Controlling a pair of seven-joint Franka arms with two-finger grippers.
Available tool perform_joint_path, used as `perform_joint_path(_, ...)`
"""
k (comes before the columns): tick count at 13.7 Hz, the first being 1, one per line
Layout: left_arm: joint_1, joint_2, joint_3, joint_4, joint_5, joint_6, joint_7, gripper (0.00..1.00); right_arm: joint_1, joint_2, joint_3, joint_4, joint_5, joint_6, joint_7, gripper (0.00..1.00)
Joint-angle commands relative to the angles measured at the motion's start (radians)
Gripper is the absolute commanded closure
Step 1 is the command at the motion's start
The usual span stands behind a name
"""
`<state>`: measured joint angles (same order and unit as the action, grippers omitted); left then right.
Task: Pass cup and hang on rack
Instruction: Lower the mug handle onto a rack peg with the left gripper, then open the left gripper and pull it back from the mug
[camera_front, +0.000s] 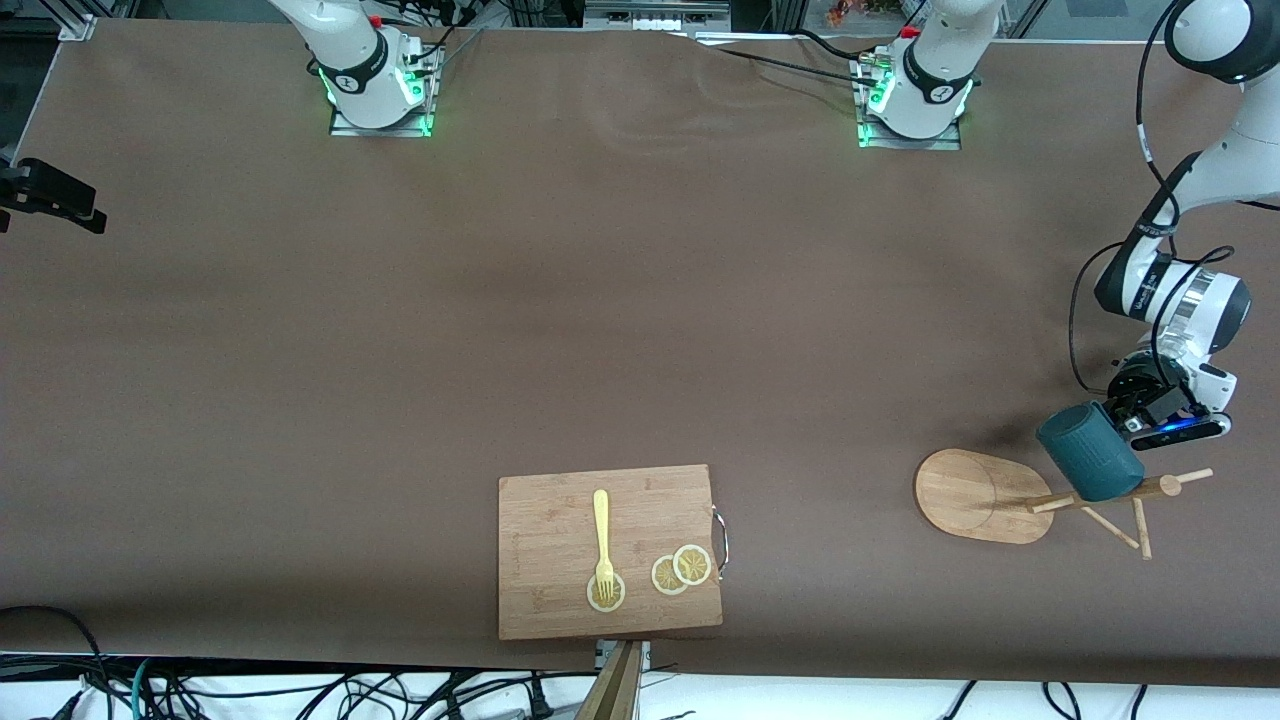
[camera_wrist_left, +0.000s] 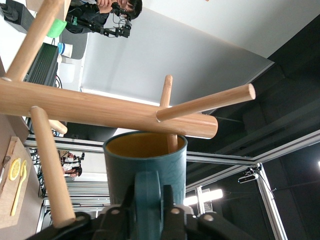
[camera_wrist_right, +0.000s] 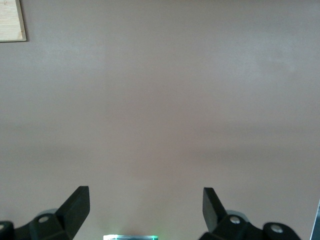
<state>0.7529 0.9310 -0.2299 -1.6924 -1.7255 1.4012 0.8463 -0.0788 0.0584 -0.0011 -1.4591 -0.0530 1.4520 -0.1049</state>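
I have the left gripper (camera_front: 1135, 415) up over the rack (camera_front: 975, 495), at about 4 o'clock from the table's centre in the front view, toward the left arm's end. The claw is narrow and opening around the handle of the cup (camera_front: 1090, 450); in the left wrist view the handle sits right between the two fingers (camera_wrist_left: 112, 215), which are letting go of it. The cup is off the table, tipped on its side against the top of the rack's pole (camera_front: 1110, 492). In the left wrist view its yellowish mouth faces the pole and one thin peg (camera_wrist_left: 172, 142) pokes into the opening. I cannot tell whether the handle is hooked on any peg. The rack's oval base lies flat on the table.

The right gripper (camera_wrist_right: 145, 192) waits over bare brown table (camera_front: 400, 350), claw wide, nothing between the fingers. A corner of the cutting board (camera_front: 560, 590) shows at the edge of the right wrist view.

The cutting board lies at 6 o'clock, near the table edge closest to the front camera. On it are a yellow fork (camera_front: 602, 540) and lemon slices (camera_front: 680, 570); the fork's tines rest on one more slice.
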Motion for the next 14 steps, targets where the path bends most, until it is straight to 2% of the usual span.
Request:
perform_joint_path(1, -0.004, 0.020, 0.021, 0.068, 0.010, 0.021, 0.020, 0.00, -0.012, -0.012, 0.006, -0.012, 0.007, -0.005, -0.015, 0.00)
perform_joint_path(3, -0.003, 0.013, 0.024, 0.076, 0.061, 0.022, 0.019, 0.00, -0.012, -0.012, 0.006, -0.010, 0.008, -0.005, -0.015, 0.00)
perform_joint_path(7, -0.012, -0.021, 0.098, 0.146, 0.230, 0.025, -0.006, 0.00, -0.012, -0.012, 0.006, -0.010, 0.015, -0.005, -0.015, 0.00)
perform_joint_path(12, -0.007, -0.066, 0.110, 0.151, 0.277, 0.024, -0.127, 0.00, -0.012, -0.012, 0.006, -0.010, 0.015, -0.005, -0.015, 0.00)
perform_joint_path(14, -0.007, -0.083, 0.110, 0.152, 0.340, 0.025, -0.164, 0.00, -0.012, -0.012, 0.006, -0.010, 0.015, -0.005, -0.015, 0.00)
